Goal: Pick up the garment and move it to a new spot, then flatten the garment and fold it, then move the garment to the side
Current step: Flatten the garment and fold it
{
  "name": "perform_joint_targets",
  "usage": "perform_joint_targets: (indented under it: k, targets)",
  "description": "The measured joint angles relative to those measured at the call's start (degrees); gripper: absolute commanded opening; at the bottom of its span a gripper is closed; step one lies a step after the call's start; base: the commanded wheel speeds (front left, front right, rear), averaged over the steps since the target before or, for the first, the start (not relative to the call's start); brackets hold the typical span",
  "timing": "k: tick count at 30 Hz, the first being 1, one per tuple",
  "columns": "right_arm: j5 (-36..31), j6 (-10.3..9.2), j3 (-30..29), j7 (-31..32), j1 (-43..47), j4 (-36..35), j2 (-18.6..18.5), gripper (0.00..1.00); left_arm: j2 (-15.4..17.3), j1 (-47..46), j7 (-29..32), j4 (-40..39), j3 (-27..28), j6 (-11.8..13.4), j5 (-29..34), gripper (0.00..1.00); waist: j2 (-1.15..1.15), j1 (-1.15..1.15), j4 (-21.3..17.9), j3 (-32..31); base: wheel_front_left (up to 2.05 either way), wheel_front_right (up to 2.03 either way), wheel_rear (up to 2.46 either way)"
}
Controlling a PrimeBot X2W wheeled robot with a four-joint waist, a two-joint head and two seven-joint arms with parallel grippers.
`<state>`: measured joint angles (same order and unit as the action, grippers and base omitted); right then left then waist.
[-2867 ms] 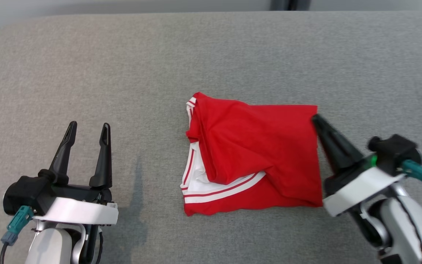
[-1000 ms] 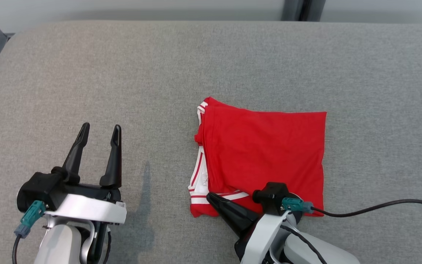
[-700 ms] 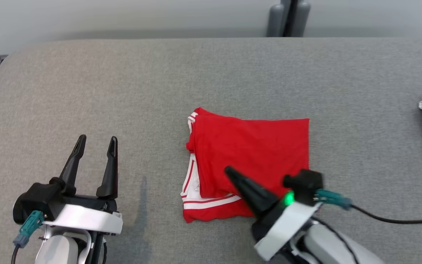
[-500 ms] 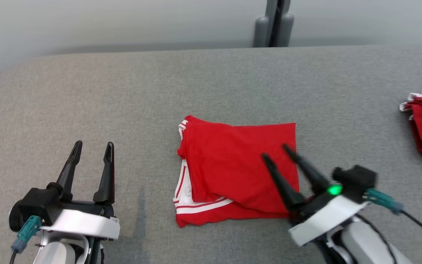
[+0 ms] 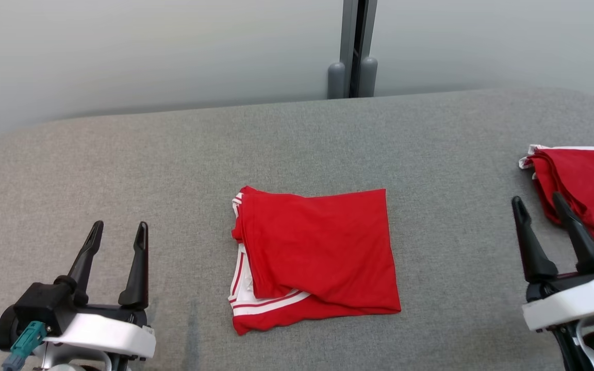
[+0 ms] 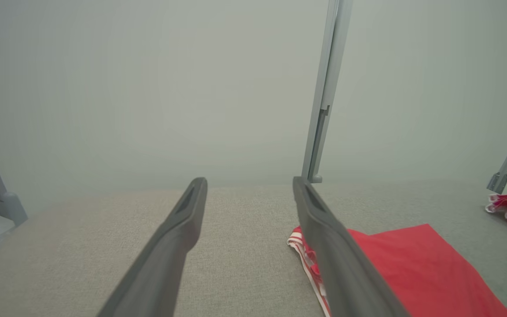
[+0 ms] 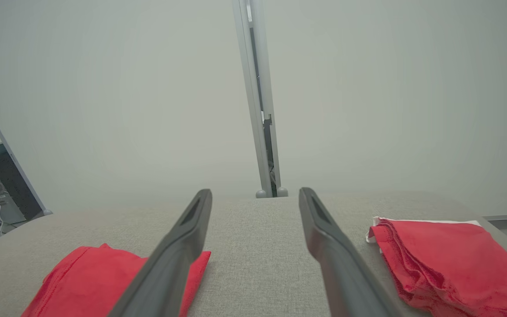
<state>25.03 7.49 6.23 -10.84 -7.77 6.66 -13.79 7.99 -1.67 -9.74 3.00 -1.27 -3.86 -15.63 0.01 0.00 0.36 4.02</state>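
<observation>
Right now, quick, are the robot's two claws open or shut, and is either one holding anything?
Left gripper: open, holding nothing.
Right gripper: open, holding nothing.

Grey fabric table [image 5: 173,154]; second folded red cloth [image 5: 580,175] at right edge; post [image 5: 348,46] behind
</observation>
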Motion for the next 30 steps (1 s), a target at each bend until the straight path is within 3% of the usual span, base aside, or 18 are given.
perform_joint_targets:
  k: [8, 30]
  targets:
    - [-1.96, 0.00, -4.37, 4.23, 4.86, -3.49, 1.18, 1.00, 1.15, 2.85, 0.83, -1.56, 0.62, 1.32, 0.40, 1.00, 0.00, 0.00, 0.15, -2.80, 0.00, 0.00, 0.00]
    - [-3.57, 0.00, -7.14, 8.84, 9.64, -7.89, 3.30, 1.00, 2.97, 6.64, 2.60, -4.50, 0.41, 2.52, 0.45, 1.00, 0.00, 0.00, 1.33, -5.46, 0.00, 0.00, 0.00]
